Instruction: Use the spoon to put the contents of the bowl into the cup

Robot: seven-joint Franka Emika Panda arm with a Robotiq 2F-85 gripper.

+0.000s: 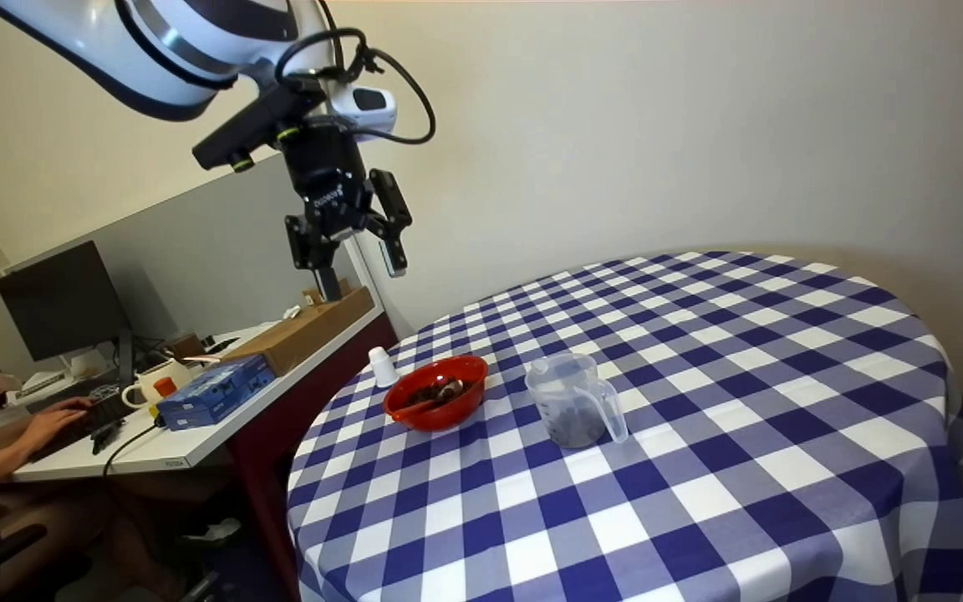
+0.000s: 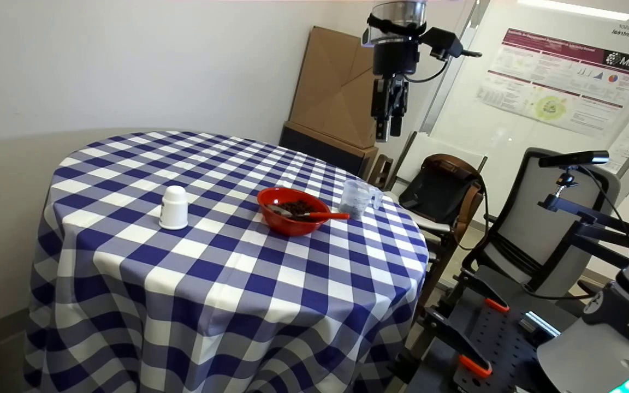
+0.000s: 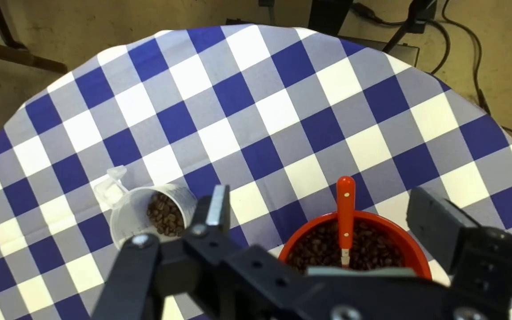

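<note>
The red bowl stands on the checkered table in both exterior views; it also shows in the wrist view. It holds dark beans, the contents. The spoon has a red handle resting over the rim; its metal head is in the beans. The clear cup, with a handle, stands beside the bowl; in the wrist view some beans lie inside it. My gripper is open and empty, high above the table. Its fingers hide the bowl's lower part.
A white bottle-like object stands on the table beyond the bowl, also in an exterior view. A desk with a blue box and a seated person is beside the table. A chair with a black bag stands behind it.
</note>
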